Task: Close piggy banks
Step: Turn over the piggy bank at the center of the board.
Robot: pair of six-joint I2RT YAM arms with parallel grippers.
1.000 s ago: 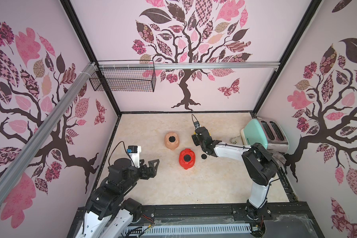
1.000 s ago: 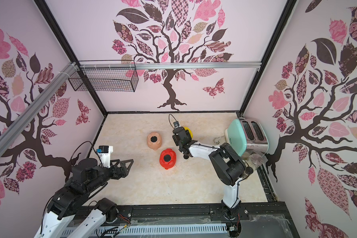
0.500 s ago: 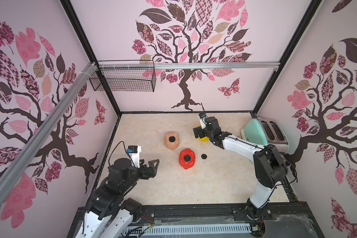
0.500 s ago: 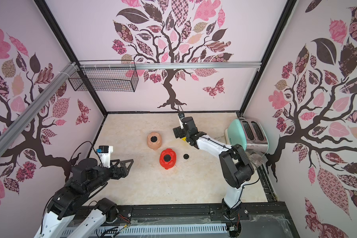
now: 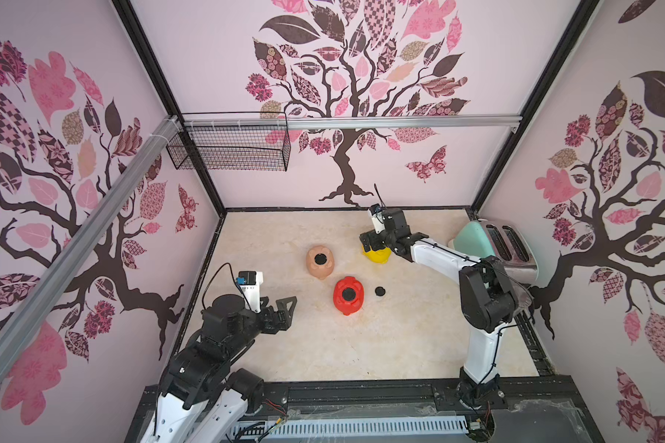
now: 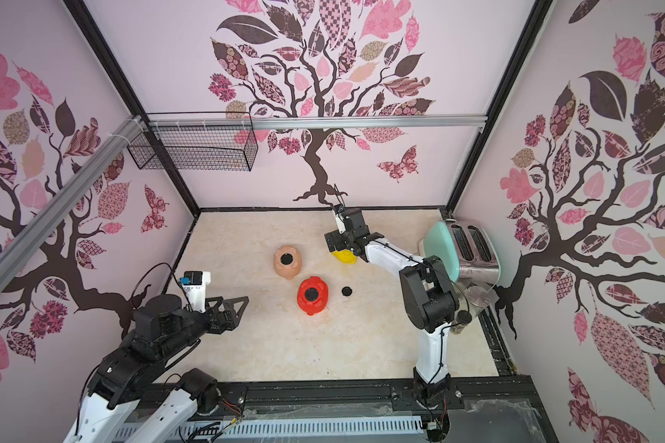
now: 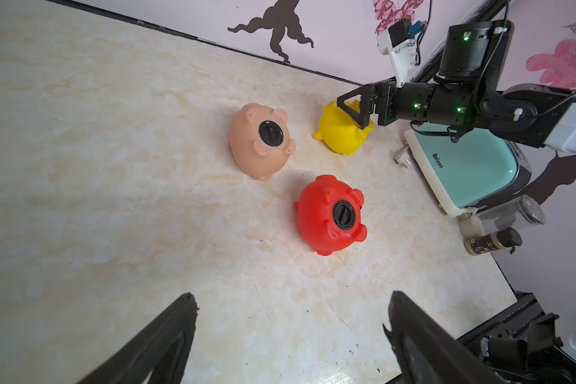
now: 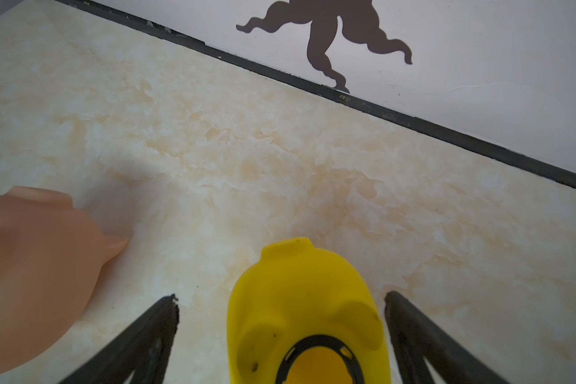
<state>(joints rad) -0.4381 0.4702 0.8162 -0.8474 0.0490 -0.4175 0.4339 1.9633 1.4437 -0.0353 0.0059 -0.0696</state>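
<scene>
Nearest the base, the left tool (image 7: 290, 297) hangs wide and empty over the surface (image 5: 323, 356). Beyond it, the red pig (image 5: 340, 303) and the peach pig (image 5: 317, 270) lie belly-up, seemingly so their holes face upward, each with a black plug seated. A loose plug (image 5: 380, 291) lies just beside the red one. Farthest back, the yellow pig (image 5: 377, 256), its hole unplugged, sits between the right tool's (image 8: 280, 295) wide-spread jaws, not gripped.
</scene>
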